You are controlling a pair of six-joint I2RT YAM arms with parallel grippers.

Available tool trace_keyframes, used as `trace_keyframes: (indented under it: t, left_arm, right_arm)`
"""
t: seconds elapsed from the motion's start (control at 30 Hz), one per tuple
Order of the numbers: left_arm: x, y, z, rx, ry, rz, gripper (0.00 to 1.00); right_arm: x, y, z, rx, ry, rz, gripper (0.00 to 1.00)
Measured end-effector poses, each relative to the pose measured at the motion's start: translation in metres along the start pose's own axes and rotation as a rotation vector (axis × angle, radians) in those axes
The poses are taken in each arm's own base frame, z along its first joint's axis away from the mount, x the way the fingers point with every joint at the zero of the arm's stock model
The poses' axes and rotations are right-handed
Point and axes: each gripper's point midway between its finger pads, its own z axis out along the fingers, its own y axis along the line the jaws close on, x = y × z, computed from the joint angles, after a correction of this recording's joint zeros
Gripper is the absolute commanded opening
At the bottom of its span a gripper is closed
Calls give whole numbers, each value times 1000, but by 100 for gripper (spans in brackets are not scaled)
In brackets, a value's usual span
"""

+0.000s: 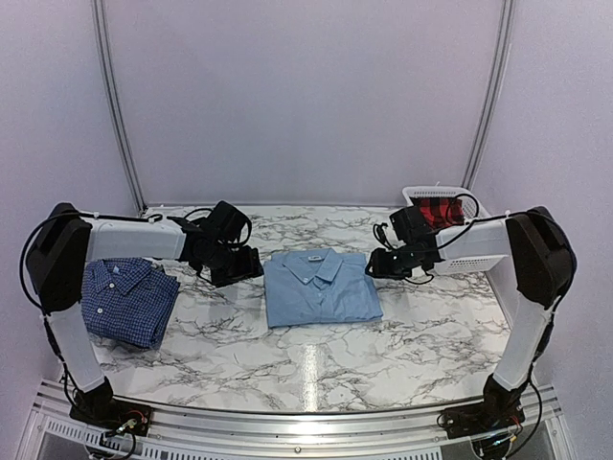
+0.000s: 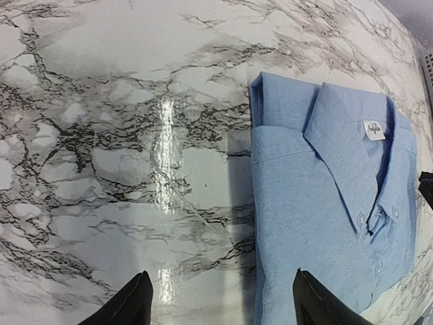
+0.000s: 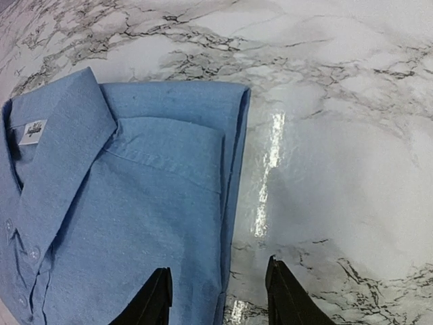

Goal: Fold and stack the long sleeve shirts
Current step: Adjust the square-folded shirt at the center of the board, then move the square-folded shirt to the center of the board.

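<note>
The plain light blue shirt [image 1: 320,285] lies folded, collar up, in the middle of the marble table. The dark blue checked shirt [image 1: 126,299] lies folded at the table's left. My left gripper [image 1: 241,266] is open and empty just left of the light blue shirt; in its wrist view [image 2: 220,301] its fingers straddle the shirt's [image 2: 331,203] left edge. My right gripper [image 1: 375,265] is open and empty at the shirt's right edge; in its wrist view [image 3: 218,298] the fingers straddle that edge of the shirt [image 3: 128,203].
A white basket [image 1: 469,251] holding red and black checked cloth [image 1: 439,211] stands at the back right, behind the right arm. The table's [image 1: 316,364] front edge meets a metal rail. Walls close the back and sides.
</note>
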Motion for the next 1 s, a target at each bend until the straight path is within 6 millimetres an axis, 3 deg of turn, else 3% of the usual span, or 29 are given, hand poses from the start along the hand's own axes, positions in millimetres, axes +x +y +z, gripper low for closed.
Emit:
trace_keyframes:
  t: [0.2,0.53,0.87,1.0]
  left_arm:
    - [-3,17,-11,-14,-15,-25,74]
    - [-6,23,-20,-16,-33,-33,74]
    - [-6,27,-21,-20,-34,-36,74]
    - [-3,31,-21,-27,-29,-37,74]
  right_arm:
    - [12,2,21,5,50,-5,38]
    - [11,12,30,64,38,-37,0]
    - [6,-5,26,152,31,-54,0]
    - [-1,-32,20,206,30,-49,0]
